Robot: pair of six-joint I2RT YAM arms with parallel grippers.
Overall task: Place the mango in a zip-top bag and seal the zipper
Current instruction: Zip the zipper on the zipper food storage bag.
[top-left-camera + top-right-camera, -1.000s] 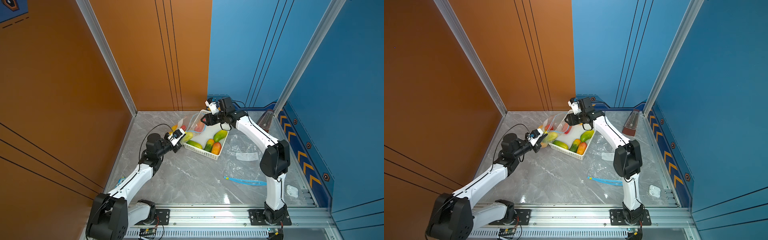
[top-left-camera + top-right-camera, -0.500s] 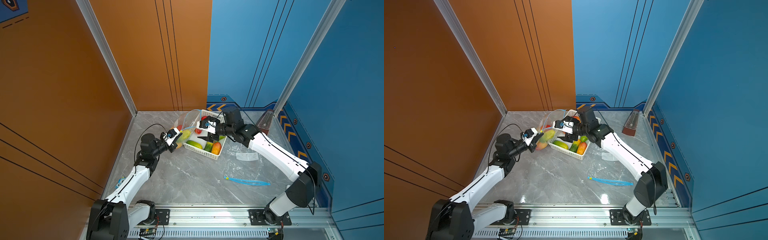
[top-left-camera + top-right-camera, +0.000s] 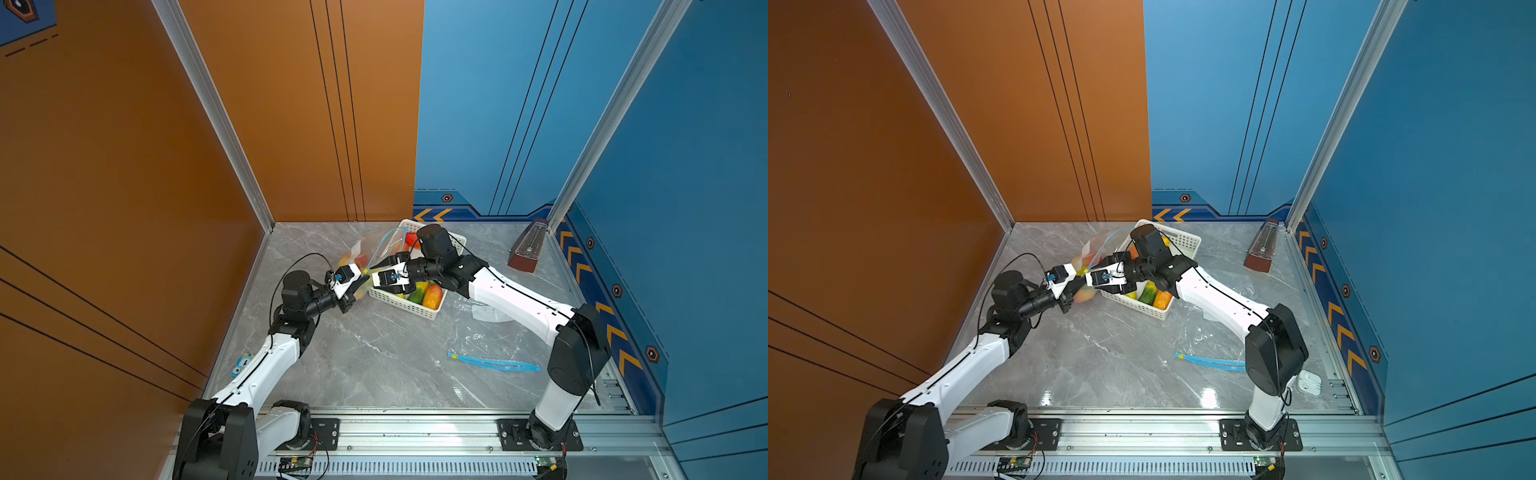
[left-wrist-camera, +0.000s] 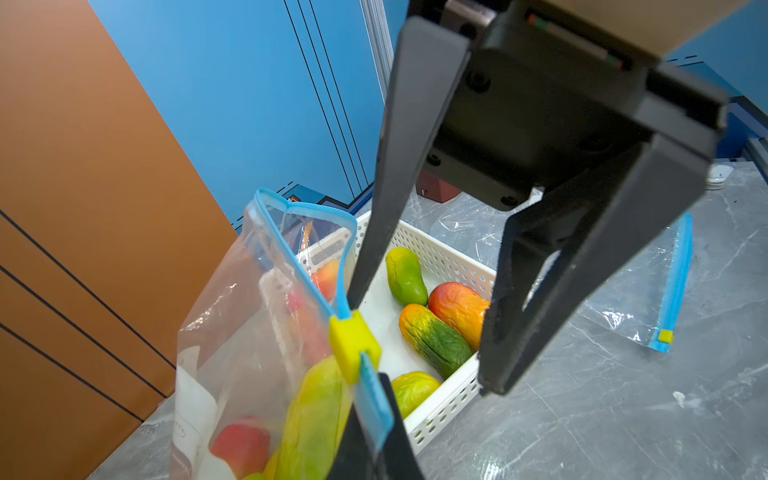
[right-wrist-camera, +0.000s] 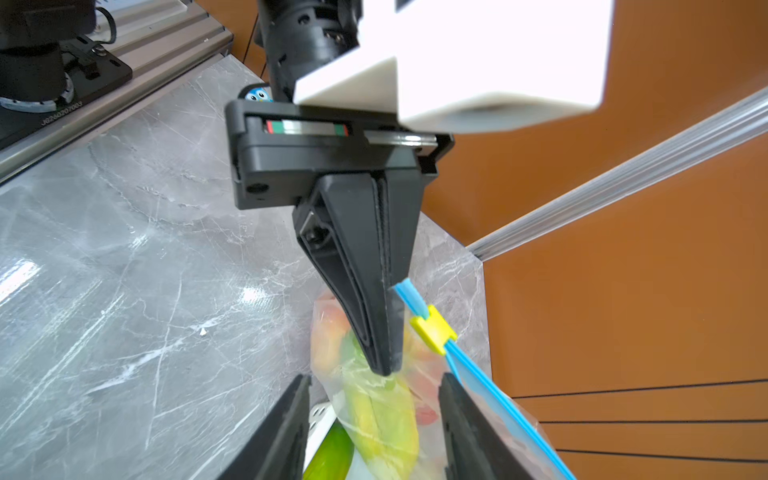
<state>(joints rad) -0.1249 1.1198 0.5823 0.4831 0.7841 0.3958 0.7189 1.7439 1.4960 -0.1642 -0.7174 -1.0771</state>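
Logging one moment. Desk point(image 3: 374, 365), grey marble, carried everything. Both arms met over its far side, claws nearly tip to tip. White basket point(image 4: 440, 253) sat on the desk with several loose mangoes point(image 4: 436, 340) inside. Bag point(image 4: 249, 307), clear with a blue zip strip, stood upright just beside the basket, on the side toward the orange wall. Inside it, a yellow-green mango point(image 4: 316, 415) lay low down with a reddish fruit point(image 4: 241, 444) beside it. A second bag point(image 3: 494, 365) lay flat on the desk, well apart, near the right arm.

Left claw point(image 5: 384, 368) was closed, pinching the bag's top edge at the end of the zip strip, just past the slider. Right claw point(image 4: 424, 345) stood open and held nothing. One finger point(image 4: 386, 187) ended just beside the slider, and the other ended over the basket's near rim. Slider point(image 4: 354, 345), yellow, sat on the strip close to the left claw. Beyond it the two tracks were parted and the mouth was open.
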